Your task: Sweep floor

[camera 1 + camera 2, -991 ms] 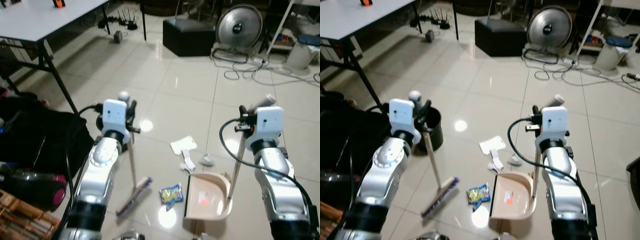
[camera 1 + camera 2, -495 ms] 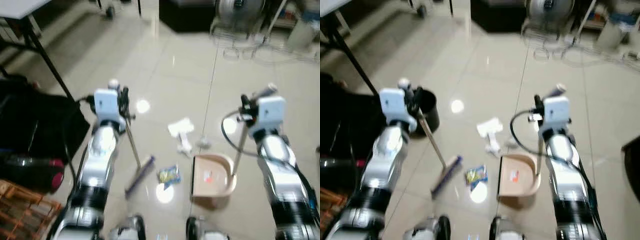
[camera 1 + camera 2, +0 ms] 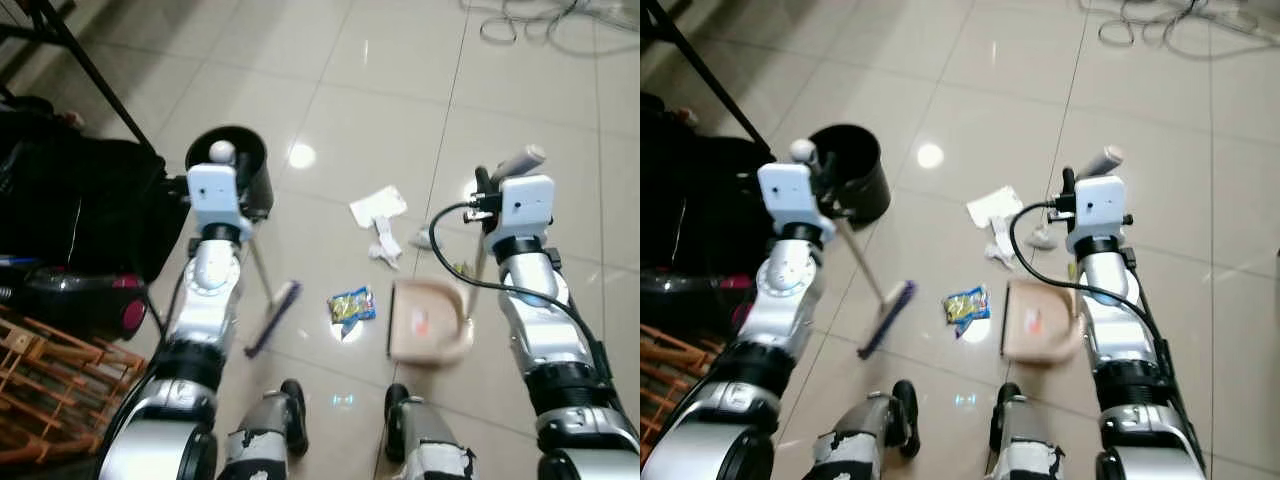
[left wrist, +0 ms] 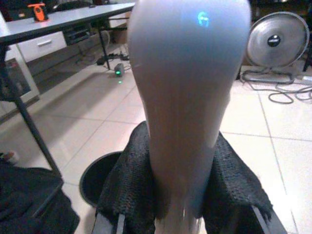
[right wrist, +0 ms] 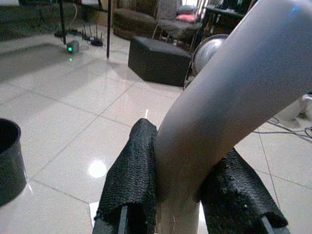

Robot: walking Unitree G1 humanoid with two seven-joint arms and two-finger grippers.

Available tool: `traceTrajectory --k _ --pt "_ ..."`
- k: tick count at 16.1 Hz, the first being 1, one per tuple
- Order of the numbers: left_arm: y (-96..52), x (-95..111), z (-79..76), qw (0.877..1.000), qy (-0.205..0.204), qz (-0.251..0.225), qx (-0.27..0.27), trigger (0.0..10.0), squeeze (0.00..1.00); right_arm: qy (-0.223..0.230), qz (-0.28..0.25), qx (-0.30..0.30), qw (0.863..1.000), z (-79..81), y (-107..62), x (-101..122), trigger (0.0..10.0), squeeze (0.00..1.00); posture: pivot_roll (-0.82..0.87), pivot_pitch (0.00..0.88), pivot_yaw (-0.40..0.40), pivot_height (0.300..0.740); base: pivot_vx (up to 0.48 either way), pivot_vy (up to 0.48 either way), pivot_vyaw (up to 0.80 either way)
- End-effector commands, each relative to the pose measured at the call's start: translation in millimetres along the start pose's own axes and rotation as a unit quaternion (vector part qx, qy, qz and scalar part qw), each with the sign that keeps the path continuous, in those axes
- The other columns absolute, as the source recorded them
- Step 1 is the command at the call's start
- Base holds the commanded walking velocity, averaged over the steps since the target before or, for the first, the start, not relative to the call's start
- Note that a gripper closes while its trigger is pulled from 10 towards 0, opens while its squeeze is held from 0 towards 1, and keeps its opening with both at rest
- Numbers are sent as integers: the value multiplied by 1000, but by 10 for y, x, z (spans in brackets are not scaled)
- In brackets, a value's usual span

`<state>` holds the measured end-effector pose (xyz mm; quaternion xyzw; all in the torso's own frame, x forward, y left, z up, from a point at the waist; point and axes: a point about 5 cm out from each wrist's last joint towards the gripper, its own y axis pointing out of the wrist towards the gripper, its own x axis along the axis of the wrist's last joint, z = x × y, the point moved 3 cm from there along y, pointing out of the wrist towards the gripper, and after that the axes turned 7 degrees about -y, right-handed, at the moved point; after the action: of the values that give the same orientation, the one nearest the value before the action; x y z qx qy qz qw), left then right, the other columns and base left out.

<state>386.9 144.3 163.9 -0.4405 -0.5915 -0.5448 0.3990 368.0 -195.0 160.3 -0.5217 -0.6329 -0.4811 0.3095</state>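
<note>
The glossy beige tiled floor [image 3: 360, 120] takes up most of the head views, with ceiling lights mirrored in it. At the robot's left lies a black bag [image 3: 70, 215] with a dark appliance with a magenta end [image 3: 85, 300] in front of it, and a slatted wooden crate [image 3: 50, 390] nearer the robot. A black leg of the tabletop [image 3: 95, 75] slants across the upper left corner. A round black bin [image 3: 228, 170] stands on the tiles just beyond the left arm.

The left pincer [image 4: 185, 195] is clenched around the pale broom handle [image 4: 187, 97]; its rough black pads press both sides of the shaft. The handle runs down to the broom head [image 3: 272, 318], which rests on the floor ahead of the robot's left foot [image 3: 270, 435]. A small blue-green glint sits near the handle's rounded top in the left wrist view; no letters can be read there.

The right pincer [image 5: 187, 200] grips the bent grey handle of the dustpan [image 5: 229, 87] in the same way. The beige dustpan [image 3: 428, 322] sits on the floor ahead of the right foot [image 3: 420, 445], with a small red label inside whose writing is too small to read.

Between broom head and dustpan lies a blue and yellow snack packet [image 3: 350, 304], its print unreadable. Further off are a white paper sheet [image 3: 378, 206], a crumpled white scrap [image 3: 384, 244] and a small pale wad [image 3: 424, 239]. Grey cables [image 3: 540, 25] loop at the top right.
</note>
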Motion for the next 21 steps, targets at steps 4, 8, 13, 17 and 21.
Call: traceTrajectory --k 4,8,13,17,21 --pt "18 -96 -37 1000 11 2 -1 10000 0 9 -14 21 1000 419 -127 21 10000 0 19 418 124 740 0 0 0" --pt "31 -188 -164 1000 14 21 -14 10000 0 17 -9 20 1000 600 -209 21 10000 0 11 413 146 740 0 0 0" --pt "93 -209 -439 999 -18 38 -25 10000 0 20 18 -13 1000 561 -163 17 10000 0 1 422 148 740 0 0 0" --pt "126 -187 -629 996 -71 47 -8 10000 0 24 51 1 998 651 -138 -4 10000 0 -8 415 148 740 0 0 0" --pt "175 -78 -849 987 -156 41 -7 10000 0 24 79 13 997 741 -177 -51 10000 0 -8 409 144 740 0 0 0"
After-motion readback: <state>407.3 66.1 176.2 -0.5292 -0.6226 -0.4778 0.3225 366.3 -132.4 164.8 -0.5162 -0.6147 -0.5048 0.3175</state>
